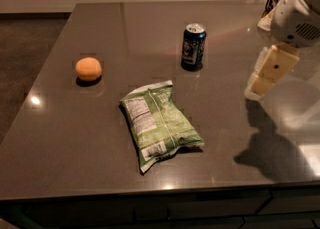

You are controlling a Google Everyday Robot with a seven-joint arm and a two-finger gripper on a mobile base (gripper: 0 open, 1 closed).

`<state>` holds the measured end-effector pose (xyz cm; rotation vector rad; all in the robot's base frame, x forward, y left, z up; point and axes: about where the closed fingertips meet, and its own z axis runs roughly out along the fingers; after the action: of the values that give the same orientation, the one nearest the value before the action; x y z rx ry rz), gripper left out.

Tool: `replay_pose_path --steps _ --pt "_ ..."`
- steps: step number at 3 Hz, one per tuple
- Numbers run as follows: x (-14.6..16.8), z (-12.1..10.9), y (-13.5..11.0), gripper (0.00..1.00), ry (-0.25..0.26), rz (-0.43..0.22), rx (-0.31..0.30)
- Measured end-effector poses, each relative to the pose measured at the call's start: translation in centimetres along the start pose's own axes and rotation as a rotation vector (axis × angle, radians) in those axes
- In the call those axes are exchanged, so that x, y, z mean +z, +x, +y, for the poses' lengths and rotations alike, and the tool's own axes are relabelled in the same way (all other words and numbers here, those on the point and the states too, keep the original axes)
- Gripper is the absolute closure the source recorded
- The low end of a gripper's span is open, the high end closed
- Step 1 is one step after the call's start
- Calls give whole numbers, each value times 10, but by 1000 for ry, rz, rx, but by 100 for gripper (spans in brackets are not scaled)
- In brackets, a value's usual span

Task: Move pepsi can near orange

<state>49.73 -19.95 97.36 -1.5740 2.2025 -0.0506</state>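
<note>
Camera view, and here we go: dark grey surface (100, 143) fills most of the frame, seen from over its front edge. Pepsi can (193, 46) stands upright, centre-back, silver top up, pale logo marks facing the camera. Orange (88, 69) sits over on the left, well apart from the can, approx. level w/ it but a touch nearer the front. Between the two, and closer to the front edge, lies a green chip bag (159, 123), flat, printed side up, angled w/ one end toward the back-left. It touches neither can nor orange. Tool (262, 78) hangs at the right side above the surface, pale cream, slanting down-left under the white arm (300, 13), to the right of the can and apart from it. Apart or together? Can't tell from here. Arm's shadow (265, 148) falls on the surface, front-right.
</note>
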Motion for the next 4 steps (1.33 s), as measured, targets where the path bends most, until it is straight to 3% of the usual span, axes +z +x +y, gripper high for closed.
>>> replay_pose_path --steps 2,4 --pt "43 -79 -42 0 106 -119 194" --pt "87 -125 -70 0 94 -238 368"
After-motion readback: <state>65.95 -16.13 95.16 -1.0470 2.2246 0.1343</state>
